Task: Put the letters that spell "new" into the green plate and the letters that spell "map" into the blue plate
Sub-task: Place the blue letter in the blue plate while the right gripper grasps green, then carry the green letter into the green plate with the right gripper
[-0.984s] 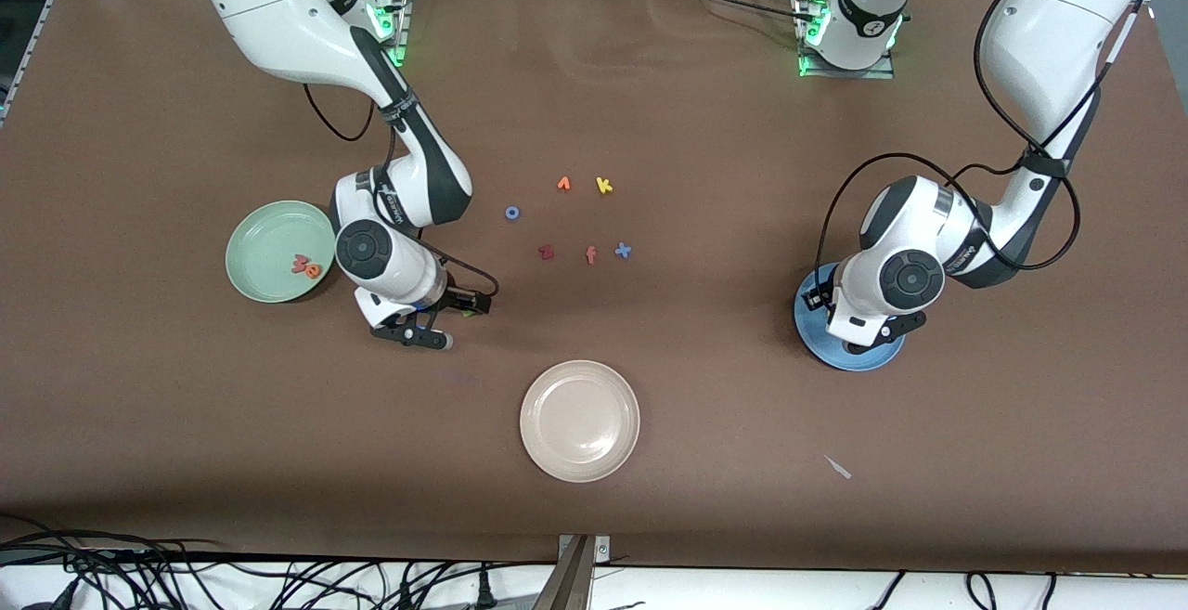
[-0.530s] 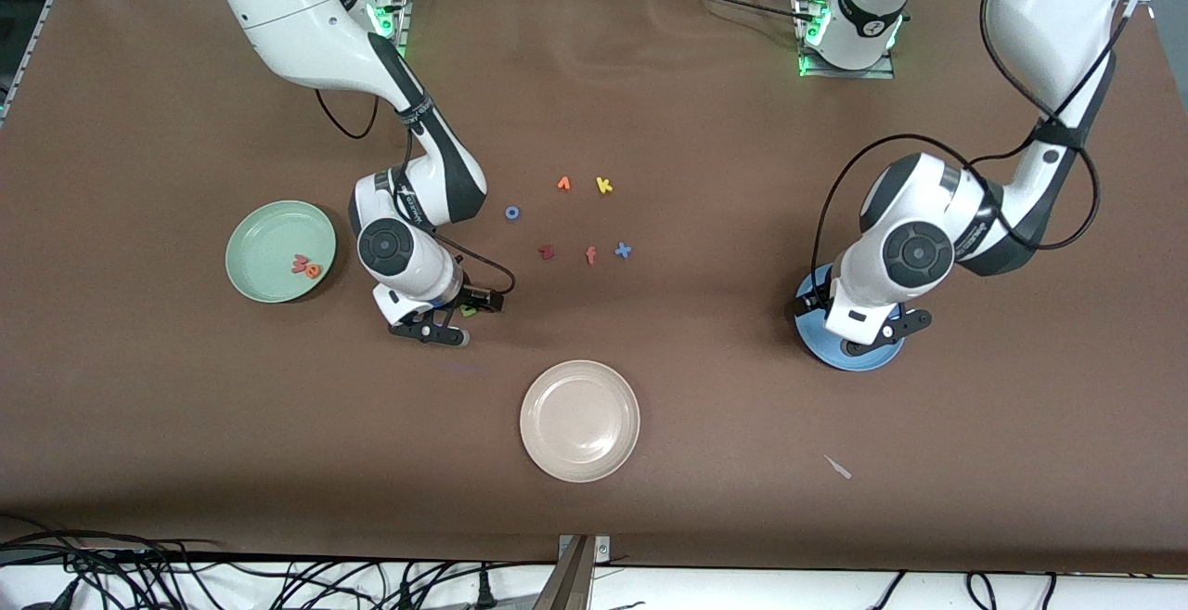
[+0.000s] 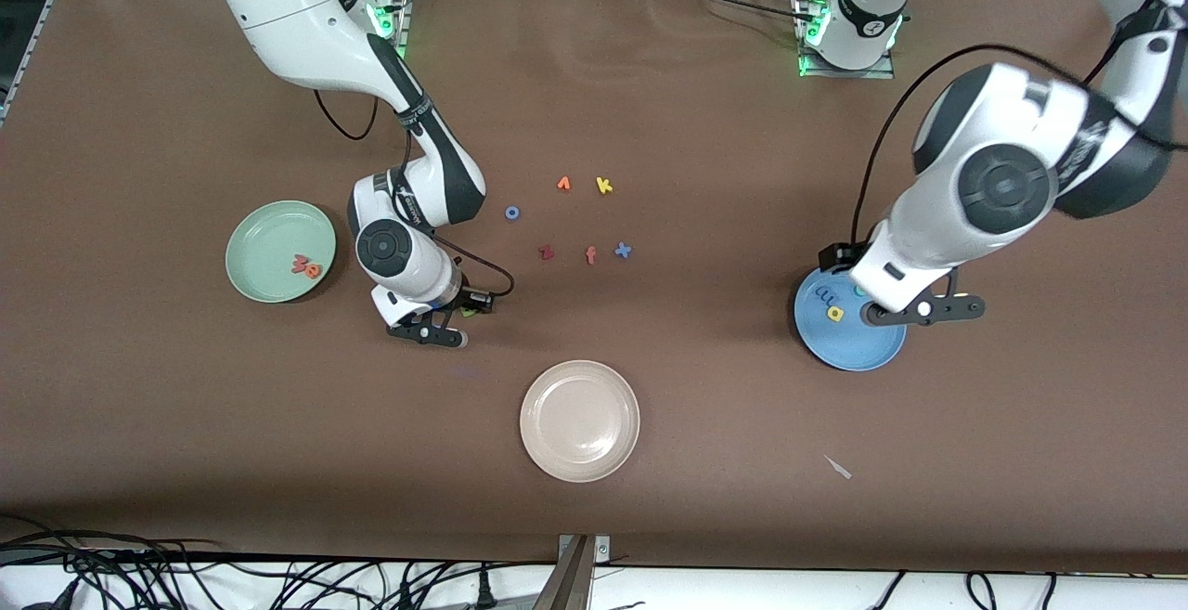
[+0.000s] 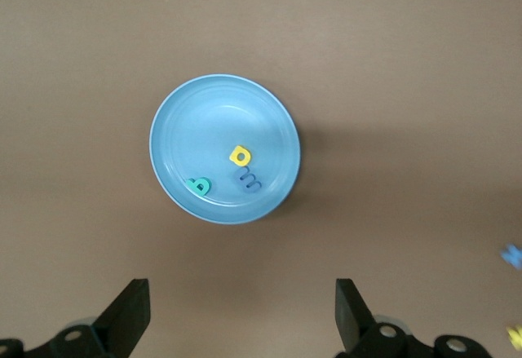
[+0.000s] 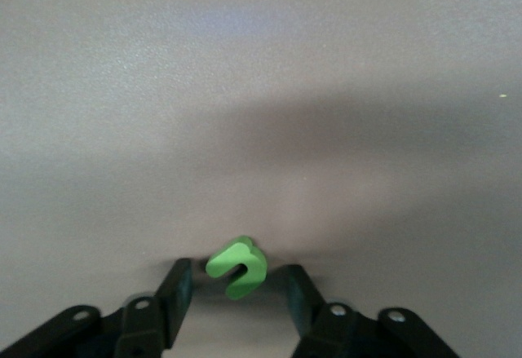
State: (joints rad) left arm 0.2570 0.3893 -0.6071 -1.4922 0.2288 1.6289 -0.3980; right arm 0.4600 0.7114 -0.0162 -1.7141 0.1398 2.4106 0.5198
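The green n [image 5: 236, 267] lies on the table between the fingertips of my right gripper [image 5: 236, 286], which stand close on either side of it with a small gap each way. In the front view this n [image 3: 470, 312] and the right gripper [image 3: 461, 317] are between the green plate [image 3: 264, 234] and the beige plate. In the green plate lie the pink w [image 3: 299, 265] and the orange e [image 3: 313, 270]. The blue plate [image 4: 188, 130] holds the yellow a [image 4: 239, 156], the blue m [image 4: 249, 180] and the teal p [image 4: 197, 185]. My left gripper [image 3: 923, 310] hangs wide open high over this plate's edge.
A beige plate [image 3: 580, 420] lies nearest the front camera. Loose letters sit mid-table: an orange one [image 3: 563, 184], yellow k [image 3: 603, 186], blue o [image 3: 511, 213], dark red z [image 3: 546, 252], salmon f [image 3: 591, 255], blue x [image 3: 623, 250]. A white scrap [image 3: 838, 467] lies toward the left arm's end.
My left arm has risen from the blue plate, uncovering its letters. My right gripper shifted onto the green n and its fingers have drawn in round it.
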